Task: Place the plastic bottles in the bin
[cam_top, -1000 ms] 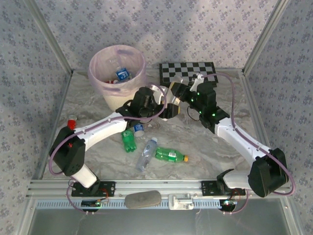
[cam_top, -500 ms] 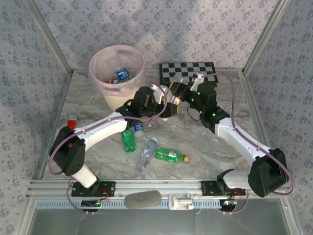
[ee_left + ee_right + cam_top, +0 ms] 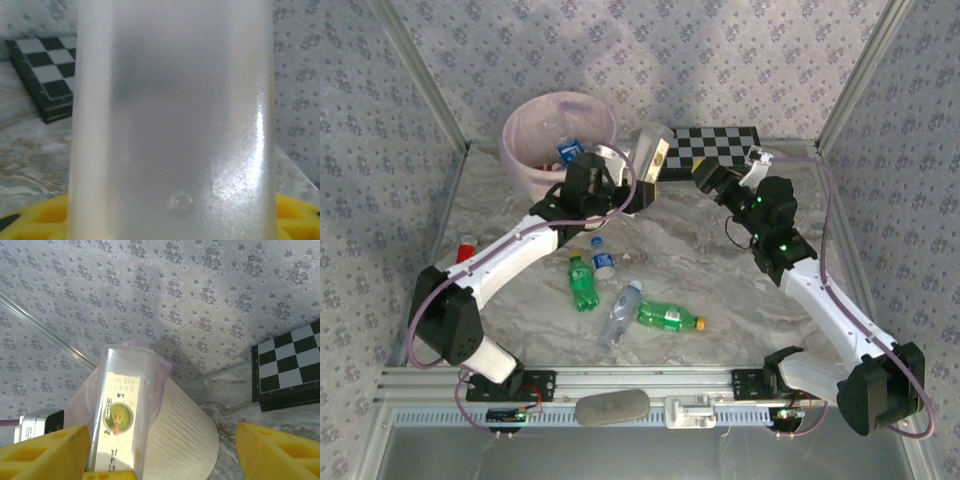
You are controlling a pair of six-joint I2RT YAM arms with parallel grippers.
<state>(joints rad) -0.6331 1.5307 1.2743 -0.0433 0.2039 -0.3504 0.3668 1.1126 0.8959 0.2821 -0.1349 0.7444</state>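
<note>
Handover complete | left gripper [image 3: 636, 186] pinches frosted square plastic bottle [image 3: 652, 155], swung toward round cream pink-lined bin [image 3: 515, 150] at 11 o'clock | right gripper [image 3: 710, 178] released, spread | drop likely next.

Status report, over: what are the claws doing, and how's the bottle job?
Left gripper shut on frosted bottle, raised beside bin. Right gripper open, near chessboard. Bottles loose on table. Nothing blocking bin.
</note>
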